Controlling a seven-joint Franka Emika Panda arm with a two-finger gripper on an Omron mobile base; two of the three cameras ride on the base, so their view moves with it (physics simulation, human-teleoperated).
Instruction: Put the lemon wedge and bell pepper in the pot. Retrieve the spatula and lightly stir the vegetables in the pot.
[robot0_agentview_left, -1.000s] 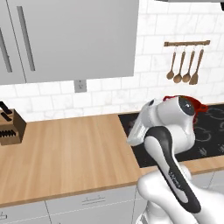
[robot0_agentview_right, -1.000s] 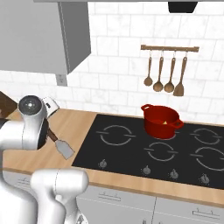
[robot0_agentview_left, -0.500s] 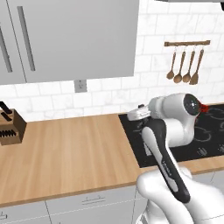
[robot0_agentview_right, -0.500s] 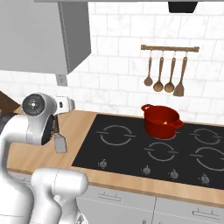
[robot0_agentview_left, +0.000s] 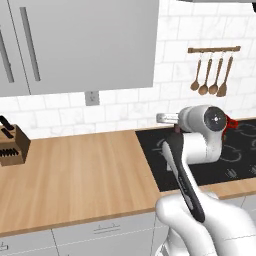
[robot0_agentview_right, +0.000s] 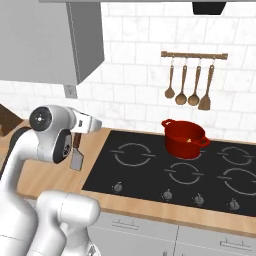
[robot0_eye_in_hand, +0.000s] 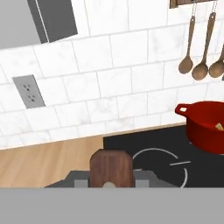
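Black glass of the hob (robot0_agentview_right: 165, 170) spreads across the right of the wooden counter (robot0_agentview_left: 75, 170), and on its back burner stands the pot (robot0_agentview_right: 185, 139), deep red, with a speck of pale yellow inside that I take for the lemon wedge (robot0_agentview_right: 188, 140); in the hand view the same pale bit (robot0_eye_in_hand: 218, 126) shows just over the rim. The bell pepper I cannot make out from any side, so I judge it lies low in the pot, though I cannot be sure.

My claw (robot0_agentview_right: 77, 136) hangs over the counter's edge just left of the hob, well apart from the pot. It is clamped on the spatula (robot0_agentview_right: 76, 155): the brown handle end (robot0_eye_in_hand: 111, 168) stands up between my fingertips, and the grey blade (robot0_agentview_right: 76, 161) dangles below, above the wood.

Stirring is not yet begun, by my reckoning; the carry across to the pot comes first.

What could go wrong: the blade hangs low, so a flat sweep rightward could clip the near loop handle or the rim and shove the pot off its burner. My hold sits near the handle's end, so a knock could twist the spatula in my grip. Stirring too hard might flick the tiny wedge out.
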